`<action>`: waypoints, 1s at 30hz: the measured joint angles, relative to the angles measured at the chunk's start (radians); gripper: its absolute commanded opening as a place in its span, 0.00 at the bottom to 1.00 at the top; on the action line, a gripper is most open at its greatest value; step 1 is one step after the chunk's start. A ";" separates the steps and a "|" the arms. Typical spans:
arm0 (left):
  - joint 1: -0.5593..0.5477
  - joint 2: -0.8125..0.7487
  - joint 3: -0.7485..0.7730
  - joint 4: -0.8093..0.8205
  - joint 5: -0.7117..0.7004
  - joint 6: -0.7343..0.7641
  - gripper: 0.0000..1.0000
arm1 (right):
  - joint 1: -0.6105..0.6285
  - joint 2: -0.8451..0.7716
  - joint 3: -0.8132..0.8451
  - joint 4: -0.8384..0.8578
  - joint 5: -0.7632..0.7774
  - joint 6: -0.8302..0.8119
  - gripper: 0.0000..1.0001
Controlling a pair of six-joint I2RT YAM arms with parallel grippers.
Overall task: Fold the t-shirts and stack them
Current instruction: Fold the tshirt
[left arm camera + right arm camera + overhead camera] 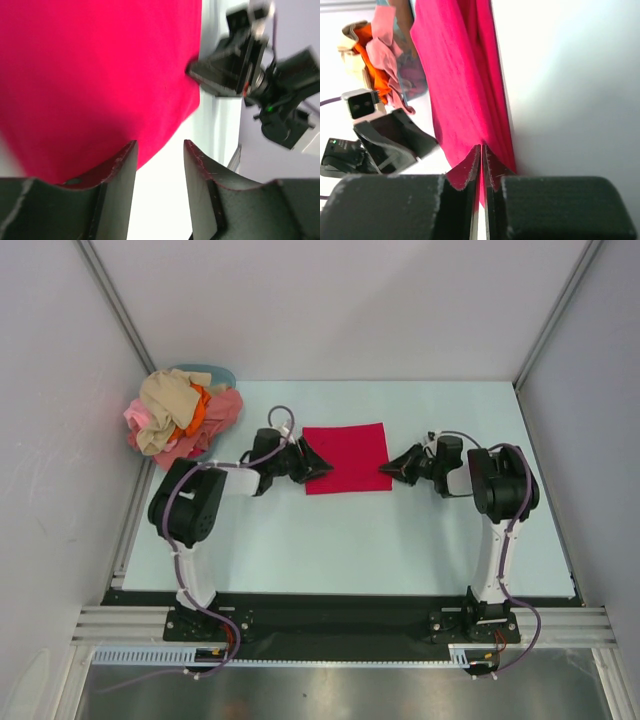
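The crimson-red t-shirt lies folded into a flat rectangle at the middle of the table. My left gripper is at its left edge. In the left wrist view the left gripper is open, with bare table between the fingers and the red t-shirt just ahead. My right gripper is at the shirt's right edge. In the right wrist view the right gripper is shut, pinching the edge of the red t-shirt. The beige, pink and orange t-shirts lie heaped at the back left.
A light-blue tub stands under the heap, by the back wall. The heap also shows in the right wrist view. Grey enclosure walls stand on the left, right and back. The arm bases stand at the near edge.
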 measured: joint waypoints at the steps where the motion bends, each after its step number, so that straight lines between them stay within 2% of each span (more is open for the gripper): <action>1: 0.024 -0.022 -0.002 -0.018 -0.004 0.011 0.50 | -0.001 -0.006 0.004 -0.012 0.000 0.000 0.09; 5: 0.095 -0.037 0.035 -0.036 -0.011 0.031 0.50 | 0.004 -0.009 0.069 -0.038 0.008 0.008 0.10; 9: 0.107 0.059 0.095 0.053 0.014 -0.003 0.50 | 0.039 0.021 0.204 -0.018 0.009 0.048 0.11; 13: 0.109 0.195 0.138 0.111 0.028 -0.062 0.50 | 0.069 0.132 0.378 0.001 0.018 0.071 0.11; 17: 0.125 0.239 0.206 0.131 0.047 -0.090 0.50 | 0.078 0.261 0.512 -0.043 0.032 0.074 0.11; 26: 0.201 0.300 0.325 0.076 0.002 -0.116 0.50 | 0.025 0.405 0.756 -0.185 0.072 0.043 0.11; 30: 0.225 0.370 0.486 -0.026 0.002 -0.103 0.50 | -0.006 0.469 0.886 -0.253 0.078 0.036 0.11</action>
